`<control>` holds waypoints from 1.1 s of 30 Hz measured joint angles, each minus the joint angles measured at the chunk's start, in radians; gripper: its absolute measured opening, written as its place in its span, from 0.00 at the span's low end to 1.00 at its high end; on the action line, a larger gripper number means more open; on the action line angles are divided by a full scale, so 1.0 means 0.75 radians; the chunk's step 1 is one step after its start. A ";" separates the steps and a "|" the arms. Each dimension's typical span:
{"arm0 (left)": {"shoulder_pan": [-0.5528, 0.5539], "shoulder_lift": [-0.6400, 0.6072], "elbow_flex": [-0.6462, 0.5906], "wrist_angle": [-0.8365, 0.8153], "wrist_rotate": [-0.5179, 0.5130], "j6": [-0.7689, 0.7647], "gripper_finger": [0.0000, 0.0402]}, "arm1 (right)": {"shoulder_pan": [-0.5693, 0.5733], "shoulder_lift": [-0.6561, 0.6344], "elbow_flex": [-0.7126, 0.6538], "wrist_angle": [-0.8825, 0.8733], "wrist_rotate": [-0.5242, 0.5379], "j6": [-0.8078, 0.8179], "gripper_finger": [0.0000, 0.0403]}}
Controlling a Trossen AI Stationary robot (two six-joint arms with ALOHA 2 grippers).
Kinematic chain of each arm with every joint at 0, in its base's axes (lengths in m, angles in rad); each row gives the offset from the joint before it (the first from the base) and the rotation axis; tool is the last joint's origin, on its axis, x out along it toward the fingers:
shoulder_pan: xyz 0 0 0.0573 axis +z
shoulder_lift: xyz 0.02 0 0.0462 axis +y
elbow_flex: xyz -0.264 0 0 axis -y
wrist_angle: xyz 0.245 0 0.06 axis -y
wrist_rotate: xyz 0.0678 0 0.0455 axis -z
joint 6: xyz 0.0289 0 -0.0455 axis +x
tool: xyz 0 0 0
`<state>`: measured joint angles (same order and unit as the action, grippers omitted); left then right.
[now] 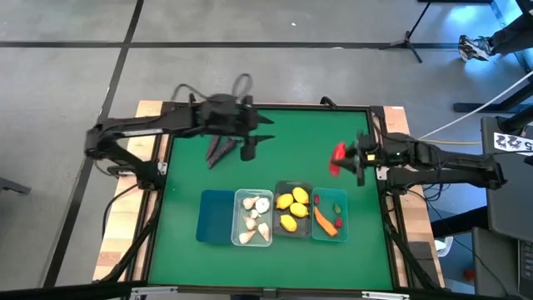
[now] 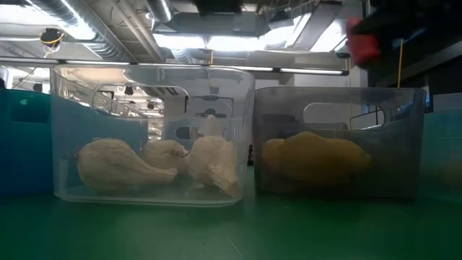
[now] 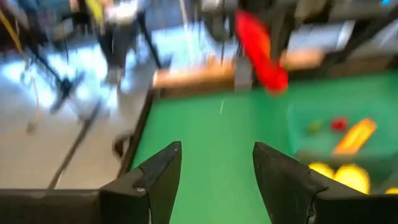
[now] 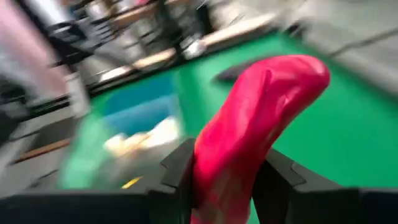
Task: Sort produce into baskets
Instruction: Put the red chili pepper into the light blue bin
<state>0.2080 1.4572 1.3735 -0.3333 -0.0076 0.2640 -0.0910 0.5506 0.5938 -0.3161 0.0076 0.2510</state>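
Four baskets stand in a row near the table's front edge: blue [image 1: 215, 218], clear [image 1: 254, 218] with whitish garlic bulbs [image 2: 151, 162], dark grey [image 1: 293, 187] with yellow lemons [image 1: 291, 210], and teal [image 1: 342, 218] with an orange carrot [image 1: 325, 222]. Dark purple pieces [image 1: 221, 152] lie on the green mat at the far left. My left gripper [image 1: 265, 130] hovers just right of them, open and empty [image 3: 217, 162]. My right gripper [image 1: 348, 158] is above the mat's right side, shut on a red pepper [image 1: 337, 157]. My right gripper pinches the red pepper between its two fingers around its middle [image 4: 214, 180]. The fingers come about level from the table's right side. The rest of the pepper [image 4: 273, 93] sticks out past the fingertips, lifted clear of the mat.
The green mat [image 1: 316, 133] has bare room between the two grippers and in front of the baskets. A wooden table rim [image 1: 150, 108] frames the mat. Tripod legs and cables [image 1: 412, 37] stand on the floor beyond the far edge.
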 joint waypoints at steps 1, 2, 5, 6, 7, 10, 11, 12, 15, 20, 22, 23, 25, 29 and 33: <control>-0.001 -0.047 -0.035 0.057 0.027 -0.008 0.49 | 0.000 -0.002 0.000 -0.046 -0.069 0.040 0.30; -0.004 -0.099 -0.079 0.120 0.050 -0.016 0.49 | 0.000 -0.002 0.000 -0.085 -0.139 0.078 0.30; -0.025 -0.258 -0.265 0.315 0.068 -0.038 0.49 | 0.011 0.005 0.000 -0.188 -0.334 0.183 0.30; -0.038 -0.315 -0.338 0.383 0.069 -0.045 0.49 | 0.026 0.011 0.000 -0.197 -0.385 0.222 0.30; -0.051 -0.374 -0.413 0.445 0.070 -0.055 0.49 | 0.047 0.029 0.000 -0.205 -0.426 0.262 0.30; -0.087 -0.536 -0.636 0.615 0.069 -0.101 0.49 | 0.122 0.080 0.000 -0.206 -0.479 0.373 0.30; -0.097 -0.584 -0.706 0.669 0.060 -0.119 0.49 | 0.152 0.094 0.000 -0.212 -0.470 0.411 0.30; -0.106 -0.627 -0.766 0.713 0.040 -0.140 0.49 | 0.184 0.109 -0.001 -0.214 -0.441 0.456 0.30; -0.131 -0.744 -0.924 0.846 -0.038 -0.206 0.49 | 0.296 0.170 0.000 -0.194 -0.306 0.550 0.30; -0.141 -0.855 -1.042 0.948 -0.088 -0.289 0.49 | 0.501 0.306 0.000 -0.192 -0.008 0.671 0.30; -0.141 -0.875 -1.055 0.960 -0.089 -0.313 0.49 | 0.587 0.376 0.000 -0.171 0.105 0.756 0.30; -0.141 -0.878 -1.056 0.959 -0.090 -0.318 0.49 | 0.628 0.419 0.000 -0.147 0.148 0.794 0.30; -0.141 -0.876 -1.057 0.957 -0.090 -0.321 0.49 | 0.710 0.497 0.000 -0.089 0.198 0.853 0.30; -0.141 -0.874 -1.057 0.949 -0.090 -0.320 0.49 | 0.829 0.647 0.000 -0.010 0.250 0.981 0.30; -0.141 -0.873 -1.057 0.949 -0.090 -0.315 0.49 | 0.863 0.760 0.000 -0.010 0.282 1.103 0.30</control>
<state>0.1020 0.8024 0.5804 0.3785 -0.0752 0.0278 0.5564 1.1204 0.5938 -0.3233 0.2188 1.0780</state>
